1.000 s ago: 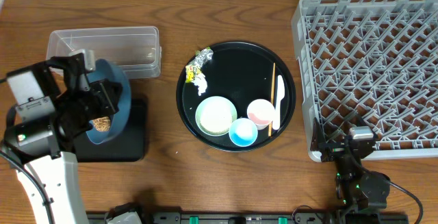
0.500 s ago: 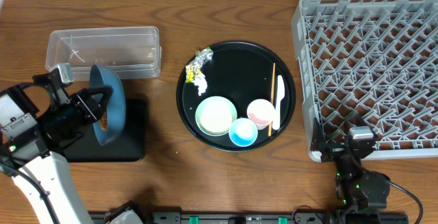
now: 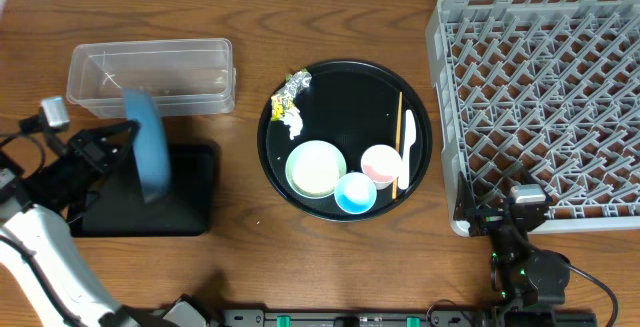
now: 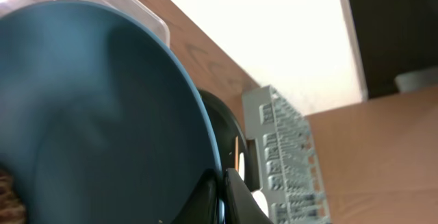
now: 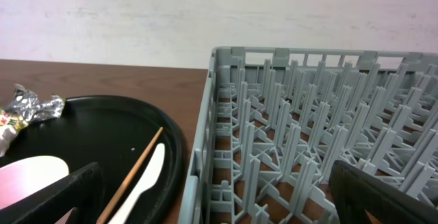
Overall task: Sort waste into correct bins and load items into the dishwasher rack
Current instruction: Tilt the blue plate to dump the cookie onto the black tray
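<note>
My left gripper (image 3: pixel 122 143) is shut on the rim of the dark blue plate (image 3: pixel 148 147), which stands almost on edge over the shallow black rectangular tray (image 3: pixel 190 192). In the left wrist view the jaws (image 4: pixel 222 198) pinch the plate (image 4: pixel 96 114), and a brown food lump (image 4: pixel 5 195) clings at its lower edge. The clear tub (image 3: pixel 150 75) lies just behind. My right gripper (image 3: pixel 500 217) is open at the front left corner of the grey rack (image 3: pixel 545 97), holding nothing. Its view shows the rack (image 5: pixel 308 128), chopsticks (image 5: pixel 133 172) and white knife (image 5: pixel 144 179).
The round black tray (image 3: pixel 345 87) holds crumpled foil (image 3: pixel 296 86), yellow wrapper and white paper (image 3: pixel 288 117), a pale green bowl (image 3: pixel 316 167), a pink cup (image 3: pixel 380 163), a light blue cup (image 3: pixel 355 193), a knife (image 3: pixel 408 147) and chopsticks (image 3: pixel 399 137).
The left arm has swung left and tipped the blue plate from a slant to nearly upright over the black tray. The lump no longer shows from overhead. The right arm has not moved.
</note>
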`<state>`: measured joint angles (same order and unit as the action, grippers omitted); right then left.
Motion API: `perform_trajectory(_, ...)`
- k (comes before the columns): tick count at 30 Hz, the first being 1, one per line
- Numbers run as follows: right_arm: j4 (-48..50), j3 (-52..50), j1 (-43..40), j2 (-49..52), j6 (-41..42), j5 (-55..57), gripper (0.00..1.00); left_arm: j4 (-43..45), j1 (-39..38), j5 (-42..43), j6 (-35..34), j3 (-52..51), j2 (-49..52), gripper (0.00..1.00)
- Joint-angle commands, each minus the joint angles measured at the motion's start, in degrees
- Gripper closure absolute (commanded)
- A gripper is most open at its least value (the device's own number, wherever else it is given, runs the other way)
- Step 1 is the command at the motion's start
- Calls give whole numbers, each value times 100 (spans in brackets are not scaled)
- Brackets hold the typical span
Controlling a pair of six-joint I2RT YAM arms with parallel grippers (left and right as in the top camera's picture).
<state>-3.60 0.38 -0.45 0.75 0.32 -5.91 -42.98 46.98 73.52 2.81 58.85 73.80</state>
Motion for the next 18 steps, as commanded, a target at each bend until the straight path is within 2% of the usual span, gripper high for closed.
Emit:
perform_trajectory(1,-24,-7,-2,2,-61,11,1,-68,195,503,-4,11,136,94)
perform_trajectory(6,-24,-7,-2,2,-61,11,1,-107,278,588,-7,7,219,94)
perform_trajectory(12,-24,-7,-2,2,-61,11,1,-107,507,1532,-2,7,328,94)
perform_trajectory(18,-24,-7,-2,2,-61,11,1,-136,769,1600,-4,-229,369,94)
